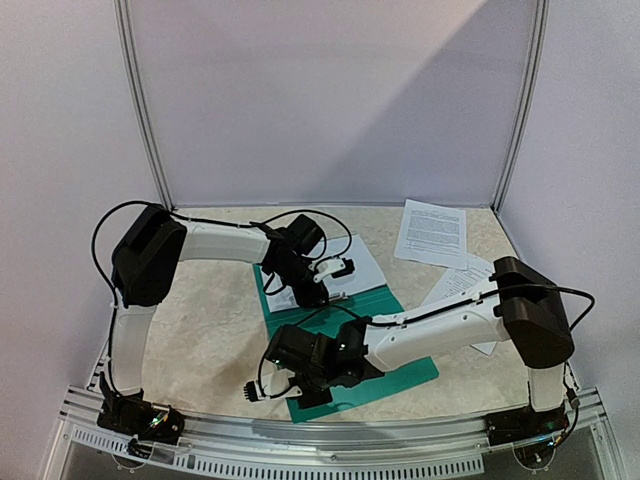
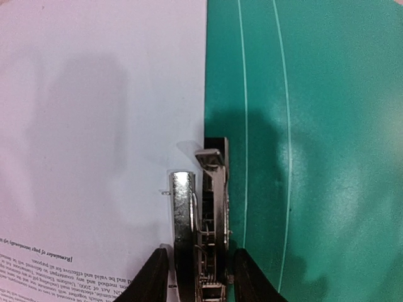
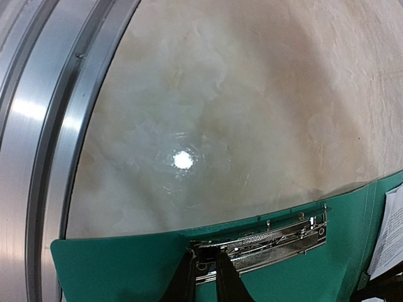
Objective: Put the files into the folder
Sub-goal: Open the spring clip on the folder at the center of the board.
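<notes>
The teal folder (image 1: 400, 372) lies open in the middle of the table. A printed white sheet (image 2: 94, 126) lies on its far half (image 1: 362, 262). In the left wrist view my left gripper (image 2: 200, 253) straddles an upright metal clip (image 2: 211, 189) at the sheet's edge, with a finger pressed against each side of it. My right gripper (image 3: 204, 257) has its fingers nearly together on the end of a long metal clip bar (image 3: 271, 242) along the folder's (image 3: 113, 264) left edge. Two more files (image 1: 431, 232) (image 1: 458, 283) lie loose at the back right.
An aluminium rail (image 3: 38, 126) runs along the table's front edge, just past the folder's near corner. The right arm (image 1: 450, 320) stretches leftwards over the folder. White walls with metal posts (image 1: 140, 110) close off the back.
</notes>
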Robot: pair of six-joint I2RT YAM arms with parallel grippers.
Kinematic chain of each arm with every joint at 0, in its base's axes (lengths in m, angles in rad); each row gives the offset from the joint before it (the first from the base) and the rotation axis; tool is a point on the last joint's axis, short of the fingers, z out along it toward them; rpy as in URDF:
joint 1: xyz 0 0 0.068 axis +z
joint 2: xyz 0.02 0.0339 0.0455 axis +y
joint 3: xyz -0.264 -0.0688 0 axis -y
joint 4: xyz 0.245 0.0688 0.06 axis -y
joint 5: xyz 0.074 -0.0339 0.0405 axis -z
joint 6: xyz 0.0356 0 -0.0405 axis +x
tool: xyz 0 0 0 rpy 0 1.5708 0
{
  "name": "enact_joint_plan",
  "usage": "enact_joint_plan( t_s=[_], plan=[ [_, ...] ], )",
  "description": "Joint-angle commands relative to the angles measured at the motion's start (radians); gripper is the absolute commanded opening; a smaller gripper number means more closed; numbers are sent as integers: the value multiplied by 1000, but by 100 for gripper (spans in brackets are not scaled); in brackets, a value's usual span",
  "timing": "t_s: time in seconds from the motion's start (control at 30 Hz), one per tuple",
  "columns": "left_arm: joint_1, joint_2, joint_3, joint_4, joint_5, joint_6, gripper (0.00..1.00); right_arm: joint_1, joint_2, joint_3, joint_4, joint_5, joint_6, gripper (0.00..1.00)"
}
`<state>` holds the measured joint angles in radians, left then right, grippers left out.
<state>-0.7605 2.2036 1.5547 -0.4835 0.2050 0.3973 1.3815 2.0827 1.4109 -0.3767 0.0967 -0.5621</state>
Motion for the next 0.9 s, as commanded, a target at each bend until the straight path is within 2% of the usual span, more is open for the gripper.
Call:
enact_joint_plan(
  t_s=[0.0, 0.33, 0.87],
  plan=[
    [0, 90, -58, -83, -25, 5, 37, -1, 37, 36, -85, 12, 5, 12],
    [0, 96, -53, -83, -33, 11, 37, 17, 27, 98, -93, 27, -88, 15],
    [1, 102, -50, -85, -35, 12, 37, 11, 78, 91, -107, 18, -72, 15]
  ],
)
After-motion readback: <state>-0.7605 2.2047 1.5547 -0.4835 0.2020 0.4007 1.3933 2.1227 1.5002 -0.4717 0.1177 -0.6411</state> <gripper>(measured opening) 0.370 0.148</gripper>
